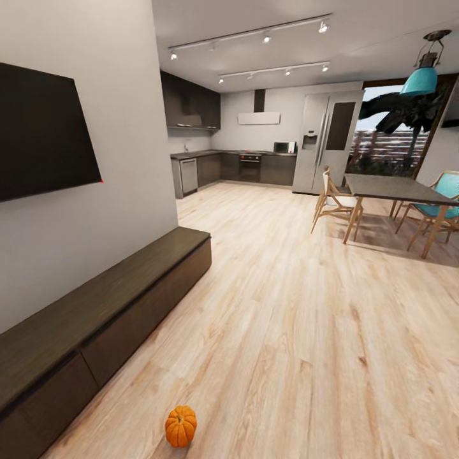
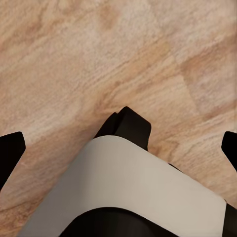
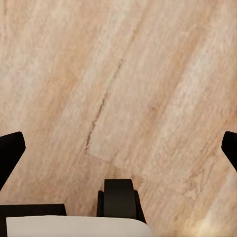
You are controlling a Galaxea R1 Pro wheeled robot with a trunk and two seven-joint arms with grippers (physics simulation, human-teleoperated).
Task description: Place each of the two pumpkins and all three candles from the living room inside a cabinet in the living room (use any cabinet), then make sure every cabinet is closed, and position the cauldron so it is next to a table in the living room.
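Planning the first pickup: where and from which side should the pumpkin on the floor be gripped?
Probably from straight above. The pumpkin sits upright on the wood floor with its stem up, apart from the cabinet. Close the fingers across its round ribbed body at the widest part, straddling the stem; the short stem looks too small to hold reliably.

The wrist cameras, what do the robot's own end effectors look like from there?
Each shows black, blunt fingertips at the picture's two side edges, far apart, over pale wood floor. Between them sit white and black body parts of the robot, smooth and matte. No cables or markings are visible.
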